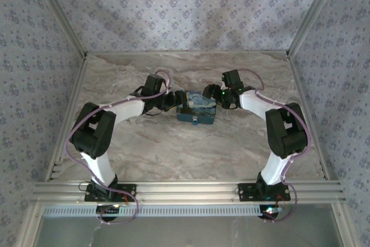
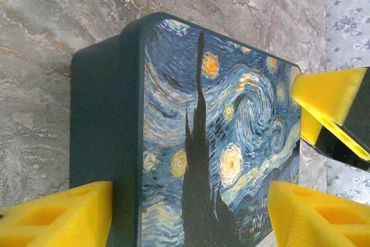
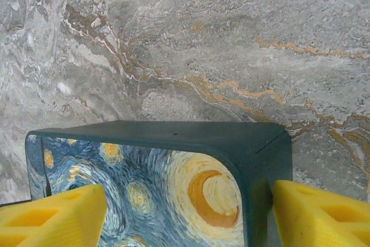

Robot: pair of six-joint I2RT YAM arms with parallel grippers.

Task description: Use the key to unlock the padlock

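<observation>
Marble tabletop (image 1: 191,154), wallpapered walls around it. Painted box (image 1: 196,107) sits mid-table between the 2 grippers. Left gripper (image 2: 191,198) is spread wide, 1 yellow pad on each side of the box's end, at or just beside its walls; cannot tell if it is clamping. Right gripper (image 3: 191,201) is the same at the opposite end: wide, straddling a corner, contact unclear. A pale fitting (image 1: 196,121) on the box's front face, off to the side of both hands, is likely the padlock, but too small to tell.

Risks, my read:
- Both hands are at the box and there is no key between either set of pads, so the lock goes unaddressed.
- If 1 arm pulls while the other only brushes, the box swivels or skids on smooth marble.
- An uneven squeeze at a corner could let the box pop out.
- Opposing fingers are near each other across the lid and could collide.
</observation>
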